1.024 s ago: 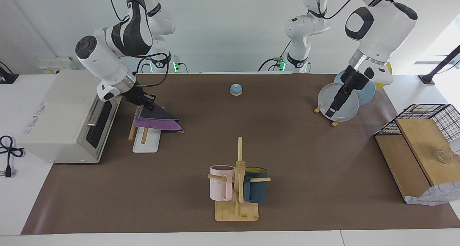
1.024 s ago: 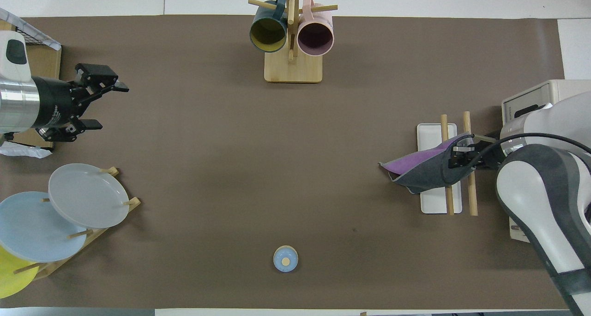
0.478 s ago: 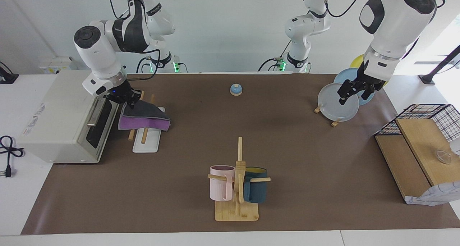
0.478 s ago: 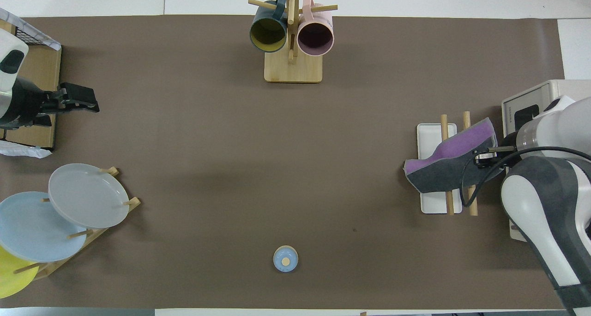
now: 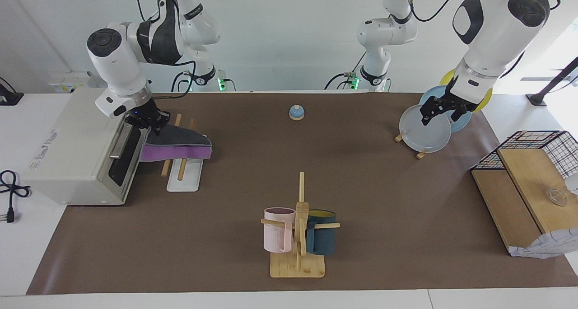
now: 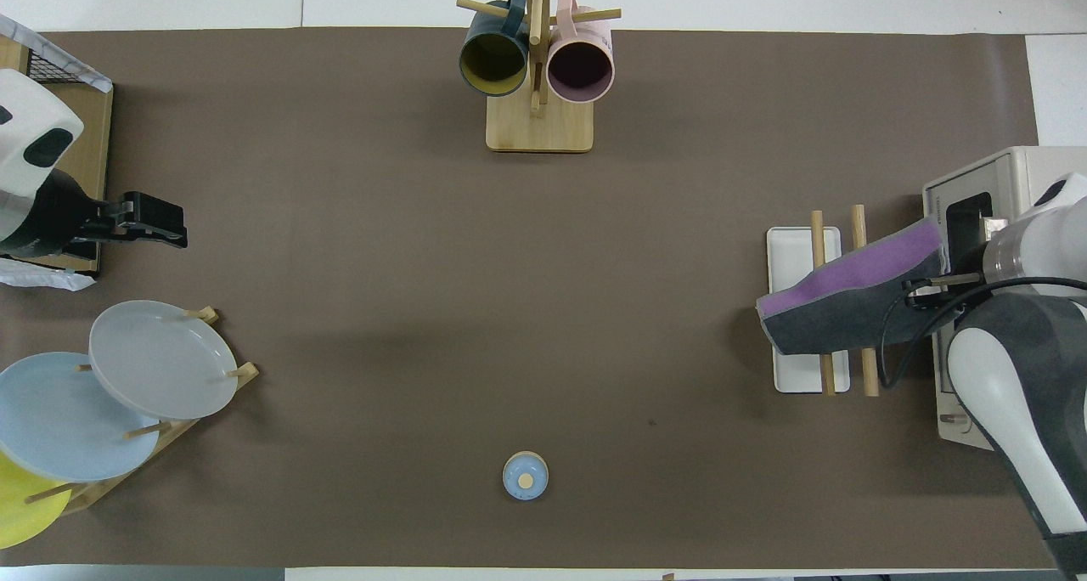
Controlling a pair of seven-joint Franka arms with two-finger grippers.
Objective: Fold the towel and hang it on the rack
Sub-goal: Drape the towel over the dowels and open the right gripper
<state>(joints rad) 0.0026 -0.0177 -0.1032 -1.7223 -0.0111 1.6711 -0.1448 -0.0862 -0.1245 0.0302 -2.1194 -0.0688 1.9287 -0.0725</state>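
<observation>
Facing view, change: over the last second the right claw (image 5: 151, 124) has carried the folded towel (image 5: 178, 144) from the rack's table-centre side across toward the white oven (image 5: 67, 146), and the cloth has levelled out from a slanted drape.
Overhead view, change: the towel (image 6: 853, 301) now spans both wooden rods of the rack (image 6: 802, 309), where a second ago it hung mostly off the rods on the side toward the table's middle.
Meaning for the task: folding looks done; I judge the hanging step to be nearly finished, with only lowering and letting go left.
Right claw: clenched on the towel's edge at the oven end, over the gap between rack and oven door.
Towel: folded, grey face up and purple showing along the edge; whether it rests on the rods or hangs just above them I cannot tell.
Left claw (image 5: 440, 110): released and empty, raised beside the plate stand (image 5: 426, 128) at the left arm's end; it has drawn back upward and waits.
Left claw, overhead view: (image 6: 153, 222) beside the wire basket (image 6: 51, 63).
</observation>
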